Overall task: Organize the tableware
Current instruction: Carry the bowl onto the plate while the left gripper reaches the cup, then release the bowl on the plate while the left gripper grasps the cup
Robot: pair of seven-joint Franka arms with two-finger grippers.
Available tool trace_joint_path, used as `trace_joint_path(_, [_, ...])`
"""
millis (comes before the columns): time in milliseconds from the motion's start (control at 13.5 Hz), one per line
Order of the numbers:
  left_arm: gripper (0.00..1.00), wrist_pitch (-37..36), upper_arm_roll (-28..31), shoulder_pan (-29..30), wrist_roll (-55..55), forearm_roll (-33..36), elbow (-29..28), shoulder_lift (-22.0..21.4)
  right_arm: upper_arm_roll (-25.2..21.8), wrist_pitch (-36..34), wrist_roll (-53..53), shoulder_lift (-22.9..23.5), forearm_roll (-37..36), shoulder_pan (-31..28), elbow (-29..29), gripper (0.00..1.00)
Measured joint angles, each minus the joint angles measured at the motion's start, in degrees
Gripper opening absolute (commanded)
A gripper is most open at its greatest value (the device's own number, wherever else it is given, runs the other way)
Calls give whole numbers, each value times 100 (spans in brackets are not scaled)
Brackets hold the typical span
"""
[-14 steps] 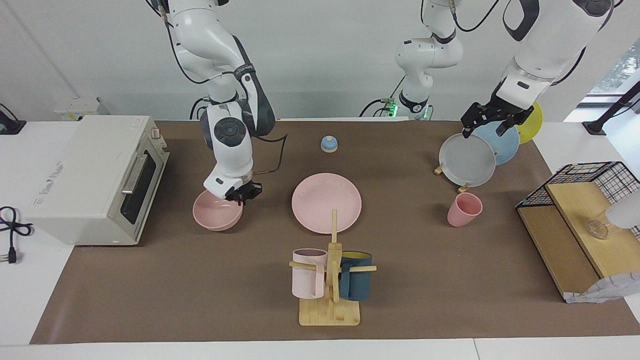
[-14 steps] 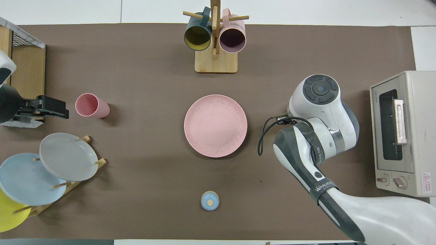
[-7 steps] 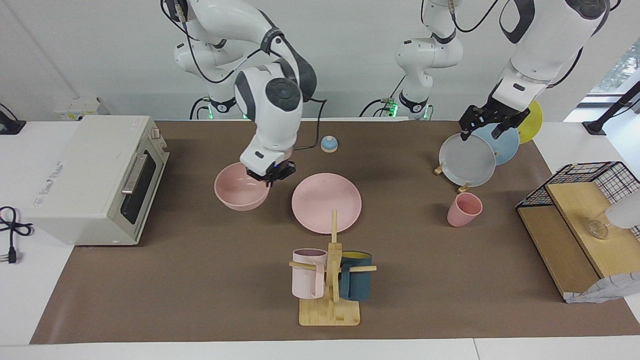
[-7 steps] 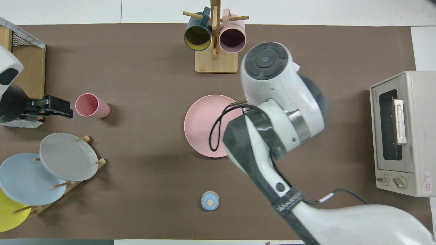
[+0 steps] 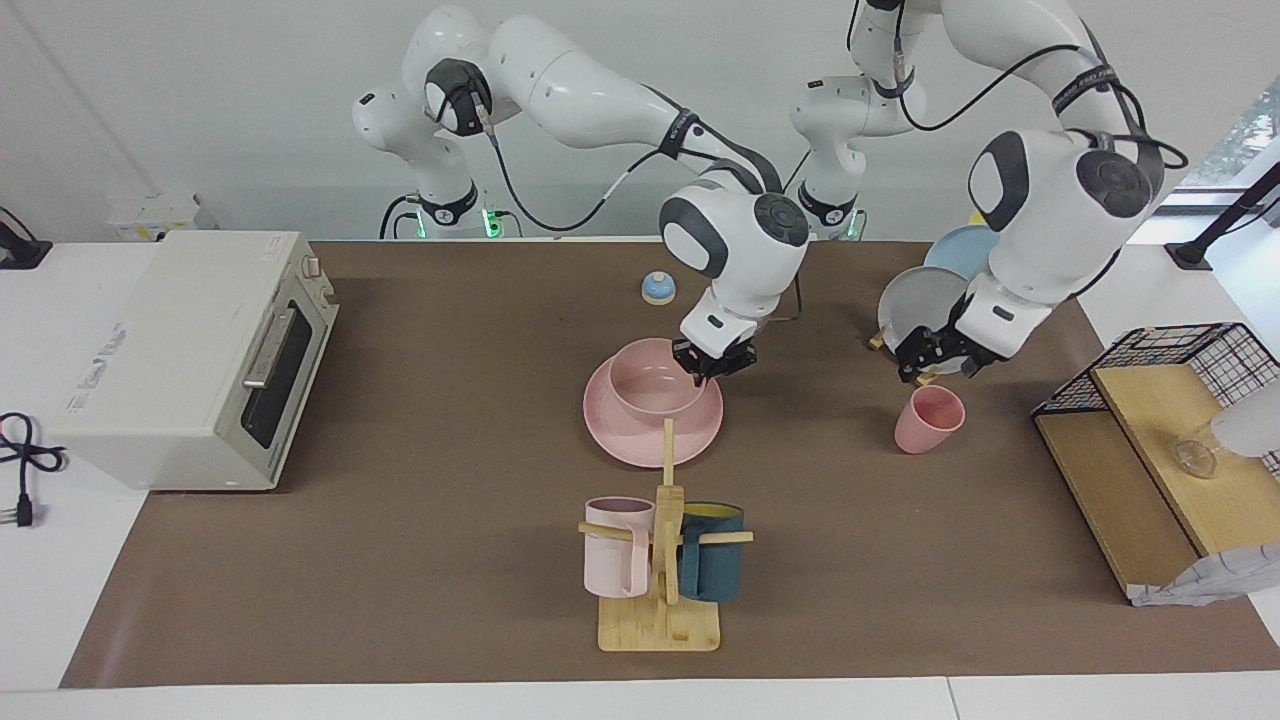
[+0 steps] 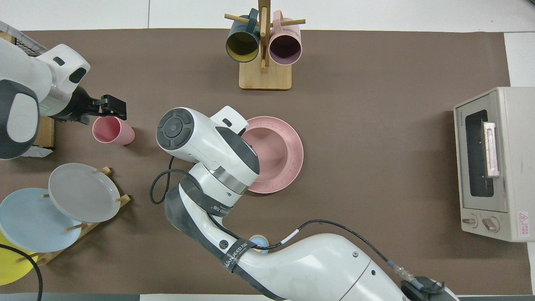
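The pink plate point(image 5: 625, 440) lies mid-table. My right gripper point(image 5: 713, 362) is shut on the rim of the pink bowl point(image 5: 650, 385) and holds it upright on or just above the plate; I cannot tell whether they touch. In the overhead view the bowl point(image 6: 271, 150) sits inside the plate's rim point(image 6: 294, 169), and the right arm hides the gripper. The pink cup point(image 5: 930, 418) stands upright toward the left arm's end, also in the overhead view point(image 6: 109, 130). My left gripper point(image 5: 935, 362) is open and empty, raised over the cup's rim point(image 6: 113, 107), apart from it.
A wooden mug tree point(image 5: 660, 560) with a pale pink and a teal mug stands farther from the robots than the plate. A toaster oven point(image 5: 190, 350) is at the right arm's end. A plate rack point(image 5: 925, 305), a wire shelf point(image 5: 1160, 440) and a blue bell point(image 5: 657, 288) also stand here.
My right gripper lifted the bowl from beside the oven and carried it over to the plate. My left gripper came down to above the cup.
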Motion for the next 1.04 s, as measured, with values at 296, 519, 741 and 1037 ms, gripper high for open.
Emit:
trace_joint_path(296, [100,661,10,2,2,0,-288,290,-12,-122,29,118,-1,26,154,0])
trace_joint_path(519, [100,685,19,18,3,0,-433,286,-18,-132,29,119,-1,-89,159,0])
trace_joint_path(741, [100,693,19,29,2,0,-552,283,-17,-124,29,120,35,-203,159,0])
trace_joint_path(1037, [80,986,43,61,2,0,-796,256,-15,-19,29,124,303,-199,157,0])
